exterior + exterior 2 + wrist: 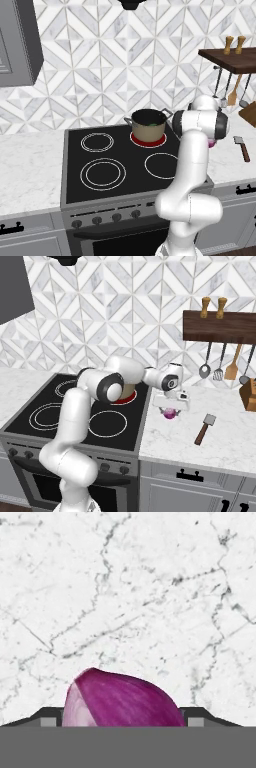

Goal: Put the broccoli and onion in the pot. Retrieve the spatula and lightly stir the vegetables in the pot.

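Note:
The purple onion (122,702) lies on the white marble counter (225,441) right of the stove; it is also the small purple bulb (170,414) under the hand. My gripper (170,410) points down over it, with a fingertip pressed against each side of the onion. The tan pot (148,127) stands on the back right burner, which glows red, and the green broccoli (150,118) shows inside it. The spatula (205,428), grey blade and dark handle, lies flat on the counter to the right of the onion; it is also the spatula (242,148) at the far right.
The black stove top (100,150) has three bare burners. A wooden shelf (220,326) on the wall holds two shakers, with a ladle (205,370) and other utensils hanging below. A knife block (248,393) stands at the far right.

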Motion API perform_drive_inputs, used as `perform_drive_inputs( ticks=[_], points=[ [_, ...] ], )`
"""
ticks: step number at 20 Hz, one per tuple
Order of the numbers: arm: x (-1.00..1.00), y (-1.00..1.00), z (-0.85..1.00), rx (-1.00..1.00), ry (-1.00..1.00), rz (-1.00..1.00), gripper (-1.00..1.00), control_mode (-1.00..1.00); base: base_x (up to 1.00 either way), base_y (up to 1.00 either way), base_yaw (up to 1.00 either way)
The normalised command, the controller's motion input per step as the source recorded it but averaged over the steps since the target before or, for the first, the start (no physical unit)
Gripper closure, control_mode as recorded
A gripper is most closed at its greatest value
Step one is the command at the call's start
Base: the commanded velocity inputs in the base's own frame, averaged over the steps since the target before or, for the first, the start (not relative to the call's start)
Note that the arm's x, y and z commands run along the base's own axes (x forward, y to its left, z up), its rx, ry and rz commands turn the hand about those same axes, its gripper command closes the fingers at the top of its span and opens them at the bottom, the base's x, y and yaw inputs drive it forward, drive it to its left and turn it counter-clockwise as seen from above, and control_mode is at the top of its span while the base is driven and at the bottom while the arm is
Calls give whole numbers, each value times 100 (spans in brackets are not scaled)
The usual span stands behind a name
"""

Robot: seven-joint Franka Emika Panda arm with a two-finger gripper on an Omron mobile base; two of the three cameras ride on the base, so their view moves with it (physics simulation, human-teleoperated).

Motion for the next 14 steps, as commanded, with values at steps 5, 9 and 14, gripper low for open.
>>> perform_drive_inputs(
  ticks=[5,9,14],
  points=[
    [-2,1,-2,0,1,0,100,-100,0,0,0],
    [-21,2,50,1,-15,0,100,-100,0,0,0],
    [-5,23,83,-2,-21,0,100,-100,0,0,0]
  ],
)
